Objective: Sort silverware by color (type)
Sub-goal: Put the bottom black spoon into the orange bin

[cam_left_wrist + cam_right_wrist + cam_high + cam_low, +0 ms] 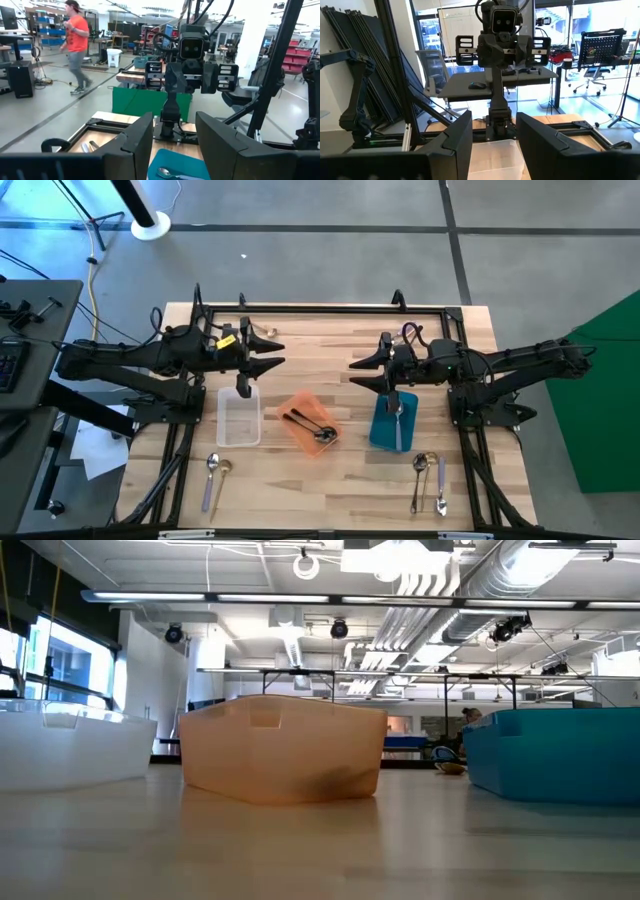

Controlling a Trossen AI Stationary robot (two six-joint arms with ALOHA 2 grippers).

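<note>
Three trays stand in a row mid-table: a clear tray (pixel 238 417), an orange tray (pixel 308 423) holding dark spoons (pixel 312 426), and a blue tray (pixel 393 420) holding a silver spoon (pixel 167 173). A lilac-handled spoon (pixel 210 478) and a gold spoon (pixel 224 470) lie on the wood near the front left. A small group of spoons (pixel 430 480) lies at the front right. My left gripper (pixel 275 355) hovers open above the table beyond the clear tray. My right gripper (pixel 362 370) hovers open beyond the blue tray. Both point level at each other, with nothing between their fingers.
A black frame (pixel 320 308) runs along the table's far edge and down both sides. Bare wood lies between the trays and the front edge (pixel 320 500). A person in an orange shirt (pixel 75 40) walks in the room beyond the table.
</note>
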